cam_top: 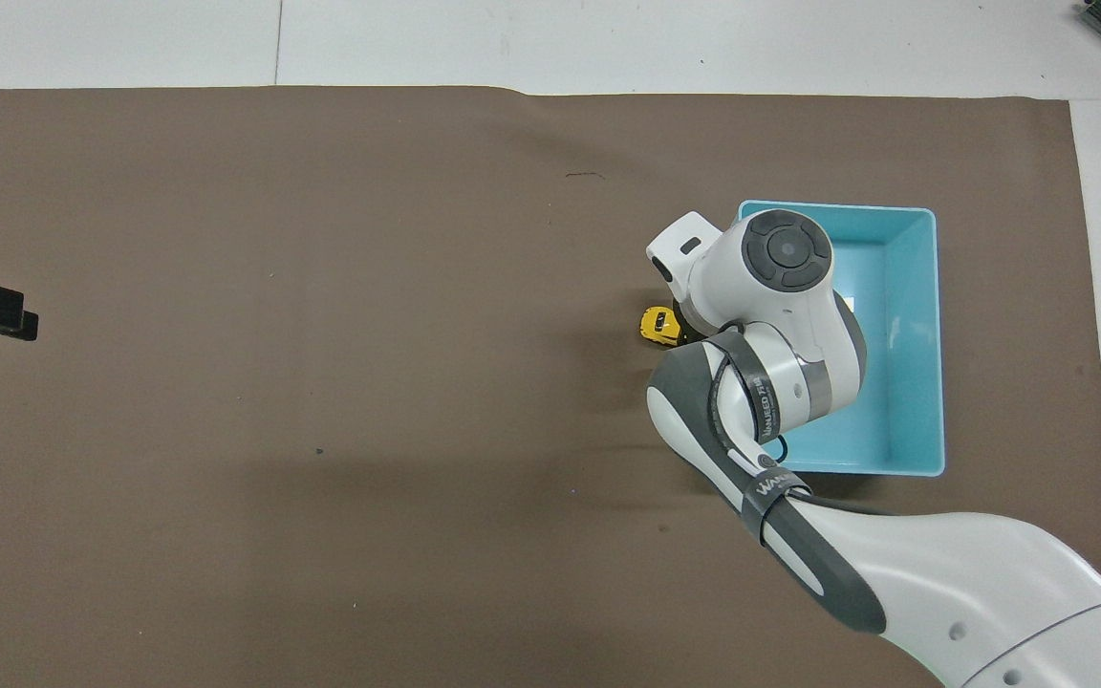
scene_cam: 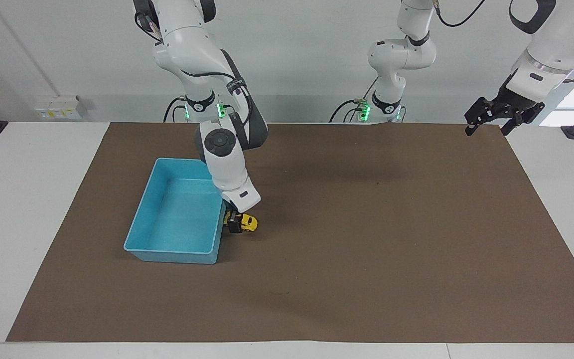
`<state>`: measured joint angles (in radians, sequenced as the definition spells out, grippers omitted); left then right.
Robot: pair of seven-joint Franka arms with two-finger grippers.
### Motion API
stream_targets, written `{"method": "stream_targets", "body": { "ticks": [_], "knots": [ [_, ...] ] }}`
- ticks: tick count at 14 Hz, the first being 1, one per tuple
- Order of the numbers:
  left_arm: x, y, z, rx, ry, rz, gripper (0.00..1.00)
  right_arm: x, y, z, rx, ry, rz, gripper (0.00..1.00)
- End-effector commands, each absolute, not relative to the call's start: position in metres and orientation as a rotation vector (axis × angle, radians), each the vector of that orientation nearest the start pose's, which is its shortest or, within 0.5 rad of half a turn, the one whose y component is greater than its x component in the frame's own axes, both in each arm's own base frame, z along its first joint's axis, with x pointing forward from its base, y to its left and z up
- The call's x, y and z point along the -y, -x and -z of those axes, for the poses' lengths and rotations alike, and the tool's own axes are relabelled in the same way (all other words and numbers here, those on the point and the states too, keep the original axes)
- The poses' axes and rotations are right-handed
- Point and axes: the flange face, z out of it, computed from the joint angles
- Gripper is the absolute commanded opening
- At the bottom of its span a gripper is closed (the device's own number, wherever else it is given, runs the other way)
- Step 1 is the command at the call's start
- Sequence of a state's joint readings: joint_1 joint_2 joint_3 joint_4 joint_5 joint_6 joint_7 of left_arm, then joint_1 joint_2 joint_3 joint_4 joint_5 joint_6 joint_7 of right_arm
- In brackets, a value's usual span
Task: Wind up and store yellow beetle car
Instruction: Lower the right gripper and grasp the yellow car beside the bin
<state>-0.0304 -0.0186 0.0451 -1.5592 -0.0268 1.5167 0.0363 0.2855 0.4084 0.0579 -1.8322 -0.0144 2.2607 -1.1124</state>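
The right gripper (scene_cam: 234,225) is open over the yellow beetle car (scene_cam: 247,223), which sits on the brown mat (scene_cam: 366,239) just beside the light blue bin (scene_cam: 177,252). The left gripper (scene_cam: 486,121) waits with fingers spread over the mat's corner at the left arm's end.

glossy plastic bin (scene_cam: 177,219); matt brown mat (scene_cam: 366,239).

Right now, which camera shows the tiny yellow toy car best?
The facing view: the tiny yellow toy car shows its side and roof on the brown mat beside the light blue plastic bin, with the right gripper at its end. In the overhead view, the arm hides part of the car.
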Motion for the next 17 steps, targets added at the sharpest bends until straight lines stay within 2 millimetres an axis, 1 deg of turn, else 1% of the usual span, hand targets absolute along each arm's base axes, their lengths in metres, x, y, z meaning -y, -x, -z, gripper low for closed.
{"method": "stream_targets", "body": {
  "ticks": [1, 3, 4, 5, 6, 7, 9, 10, 11, 12, 13, 14, 17],
  "knots": [
    [-0.009, -0.538, -0.640, -0.034, 3.175, -0.042, 1.00, -0.210, -0.602, -0.311, 2.142, 2.312, 0.042, 1.00],
    [-0.008, -0.538, -0.640, -0.037, 3.175, -0.042, 1.00, -0.209, -0.602, -0.310, 2.138, 2.316, 0.039, 1.00],
    [-0.008, -0.538, -0.640, -0.037, 3.175, -0.042, 1.00, -0.210, -0.602, -0.304, 2.134, 2.318, 0.035, 1.00],
    [-0.008, -0.538, -0.640, -0.037, 3.175, -0.042, 1.00, -0.211, -0.603, -0.303, 2.140, 2.321, 0.064, 1.00],
    [-0.008, -0.538, -0.640, -0.037, 3.175, -0.045, 1.00, -0.209, -0.602, -0.300, 2.140, 2.321, 0.065, 1.00],
    [-0.008, -0.538, -0.640, -0.037, 3.175, -0.042, 1.00, -0.209, -0.602, -0.300, 2.140, 2.321, 0.065, 0.93],
    [-0.008, -0.538, -0.640, -0.037, 3.175, -0.045, 1.00, -0.210, -0.600, -0.299, 2.142, 2.318, 0.062, 0.73],
    [-0.008, -0.538, -0.640, -0.037, 3.175, -0.042, 1.00, -0.209, -0.600, -0.299, 2.140, 2.320, 0.060, 0.69],
    [-0.008, -0.538, -0.640, -0.037, 3.175, -0.042, 1.00, -0.209, -0.600, -0.299, 2.138, 2.321, 0.058, 0.54],
    [-0.008, -0.538, -0.640, -0.037, 3.175, -0.045, 1.00, -0.209, -0.600, -0.298, 2.134, 2.324, 0.055, 0.43],
    [-0.009, -0.538, -0.640, -0.035, 3.175, -0.045, 1.00, -0.209, -0.600, -0.298, 2.135, 2.322, 0.056, 0.36],
    [-0.008, -0.538, -0.640, -0.037, 3.175, -0.042, 1.00, -0.209, -0.600, -0.299, 2.134, 2.324, 0.055, 0.28],
    [-0.008, -0.538, -0.640, -0.037, 3.175, -0.042, 1.00, -0.214, -0.602, -0.305, 2.118, 2.341, 0.062, 0.22]
  ]
}}
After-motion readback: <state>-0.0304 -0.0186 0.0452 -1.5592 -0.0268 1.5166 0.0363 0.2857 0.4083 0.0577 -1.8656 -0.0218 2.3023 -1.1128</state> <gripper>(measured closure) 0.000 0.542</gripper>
